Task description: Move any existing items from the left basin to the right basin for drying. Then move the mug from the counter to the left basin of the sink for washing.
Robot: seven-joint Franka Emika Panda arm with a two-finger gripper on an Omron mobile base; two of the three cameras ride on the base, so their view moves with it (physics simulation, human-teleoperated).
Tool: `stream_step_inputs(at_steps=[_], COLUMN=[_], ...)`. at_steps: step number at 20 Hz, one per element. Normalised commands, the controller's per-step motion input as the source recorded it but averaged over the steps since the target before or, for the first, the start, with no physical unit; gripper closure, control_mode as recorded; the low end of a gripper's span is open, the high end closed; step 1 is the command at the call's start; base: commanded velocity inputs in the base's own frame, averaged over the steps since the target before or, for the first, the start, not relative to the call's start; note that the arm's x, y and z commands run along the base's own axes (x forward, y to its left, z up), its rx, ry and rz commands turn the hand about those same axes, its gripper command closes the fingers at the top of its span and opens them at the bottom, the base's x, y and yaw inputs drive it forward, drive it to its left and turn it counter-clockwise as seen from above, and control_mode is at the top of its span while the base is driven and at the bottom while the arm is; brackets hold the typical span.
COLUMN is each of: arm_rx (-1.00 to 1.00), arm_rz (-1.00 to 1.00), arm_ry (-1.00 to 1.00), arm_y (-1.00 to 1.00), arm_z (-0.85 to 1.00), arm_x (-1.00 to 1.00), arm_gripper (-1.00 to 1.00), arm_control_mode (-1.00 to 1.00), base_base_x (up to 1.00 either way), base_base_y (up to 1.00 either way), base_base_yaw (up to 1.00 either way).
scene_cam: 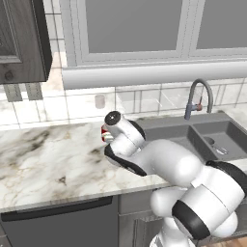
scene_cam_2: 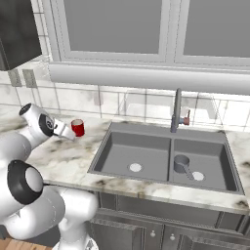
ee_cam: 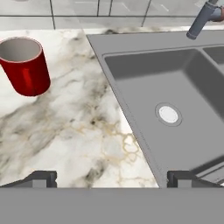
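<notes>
The red mug (scene_cam_2: 77,127) stands upright on the marble counter (scene_cam_2: 63,161), left of the sink (scene_cam_2: 163,131). My gripper (scene_cam_2: 66,132) hovers just short of the mug and to its right, open and holding nothing. In the hand view the mug (ee_cam: 25,65) is at the upper left, well away from my wide-apart fingertips (ee_cam: 41,178). The left basin (ee_cam: 144,83) shows a bare floor around its pale drain disc (ee_cam: 168,114). The grey handled vessel (scene_cam_2: 181,163) sits in the right basin (scene_cam_2: 207,151). From the left base view my arm covers most of the mug (scene_cam: 102,129).
The arched grey tap (scene_cam_2: 176,112) rises behind the sink's divider. A pale little flat plate is mounted on the tiled back wall. A dark wall cabinet (scene_cam: 21,38) hangs at the upper left. Open marble counter (scene_cam: 43,159) stretches left of the mug.
</notes>
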Motion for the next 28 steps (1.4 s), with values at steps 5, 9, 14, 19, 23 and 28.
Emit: stream_step_inputs(at_steps=[5,9,14,19,23,28], arm_rx=[-0.09,-0.06,-0.02,0.00,0.00,0.00], arm_rz=[0.00,0.00,0.00,0.00,0.02,0.07], arm_ry=[-0.14,-0.10,-0.01,0.00,0.00,0.00], arm_y=[0.01,0.00,0.00,0.05,0.31,0.33], arm_z=[0.00,0.00,-0.04,-0.10,-0.10,-0.07], arm_x=[0.08,0.17,0.22,0.37,0.46,0.34], arm_gripper=[-1.00,-1.00,-1.00,-1.00,-1.00,-1.00], arm_control_mode=[-1.00,-1.00,-1.00,-1.00,-1.00,-1.00], base_base_x=[0.00,0.00,0.00,0.00,0.00,0.00], base_base_y=[0.00,0.00,0.00,0.00,0.00,0.00], base_base_yaw=[0.00,0.00,0.00,0.00,0.00,0.00])
